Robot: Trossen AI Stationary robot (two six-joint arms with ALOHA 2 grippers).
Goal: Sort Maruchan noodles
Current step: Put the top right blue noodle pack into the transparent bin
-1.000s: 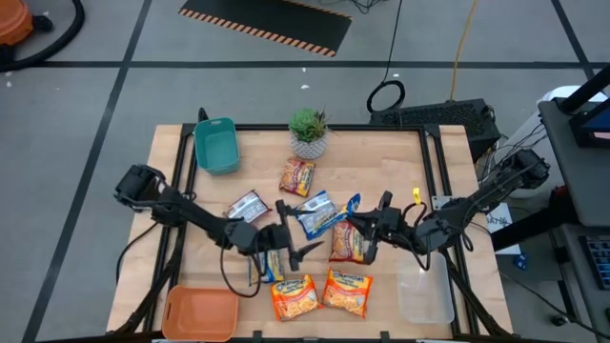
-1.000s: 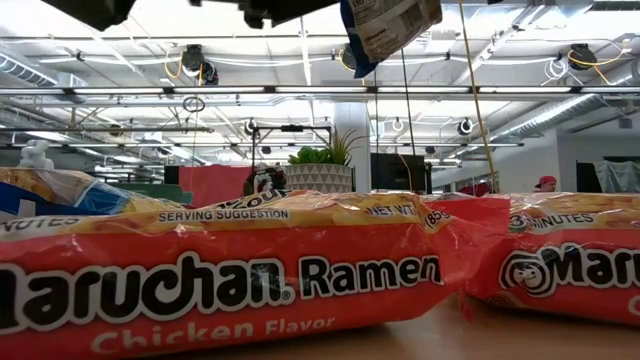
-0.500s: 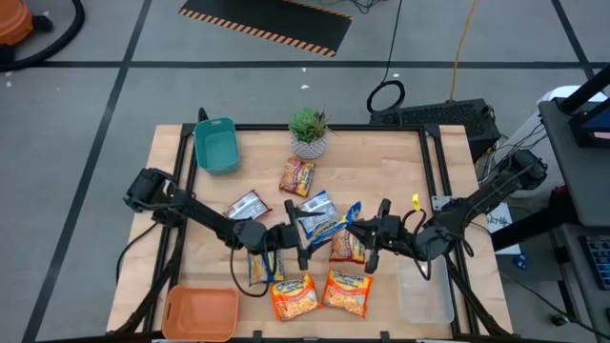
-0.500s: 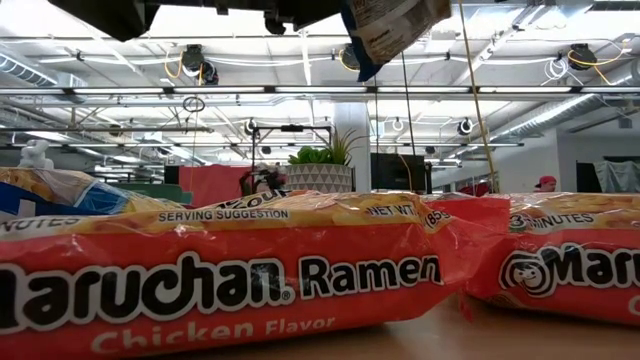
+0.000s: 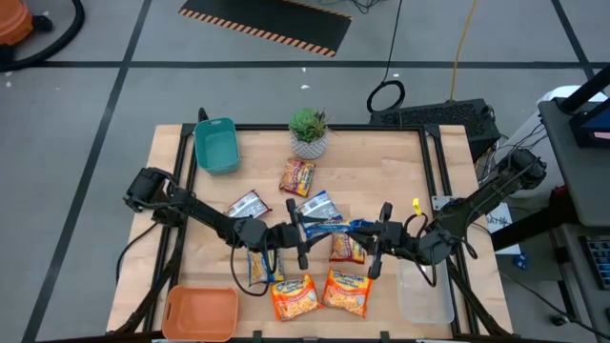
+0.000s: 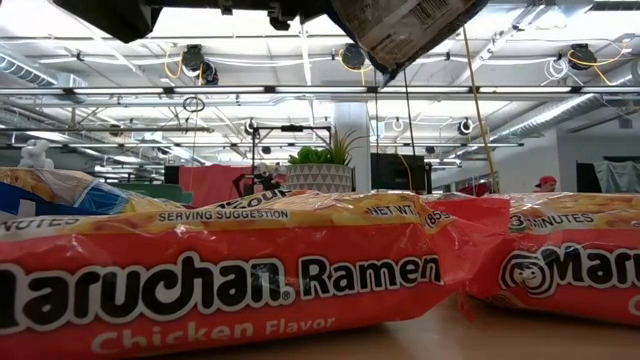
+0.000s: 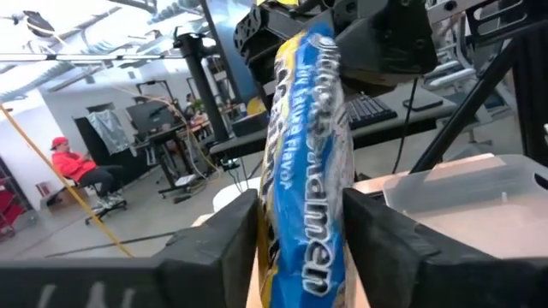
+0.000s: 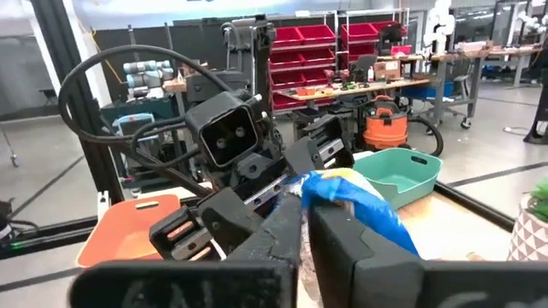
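Above the middle of the worktop [image 5: 400,152] a blue-and-yellow packet [image 5: 335,227] hangs stretched between the two arms: the right hand [image 5: 374,232] pinches one end, its fingers [image 8: 342,248] clenched on the wrapper, while the left hand [image 5: 301,233] has its fingers [image 7: 214,248] on either flat side of the other end, set around it but, as far as I can tell, not yet firmly clamped. This looks like a handover in mid-air, and that is where the risk lies. If the right hand lets go before the left has truly pinched the slick, crinkly wrapper, the packet would likely slide out and drop onto the other Maruchan noodles [image 5: 315,295] below, muddling the sort; if both pull at once, the wrapper could tear or crush. The rest of the packets lie scattered on the pale wooden worktop, with a teal bin [image 5: 216,145] and a potted plant [image 5: 308,133] along the far edge, an orange bin [image 5: 198,313] at the near left corner and a clear bin [image 5: 426,297] at the near right. Beyond is a workshop with red parts bins [image 8: 342,43], and a seated person in a red cap [image 7: 77,171].
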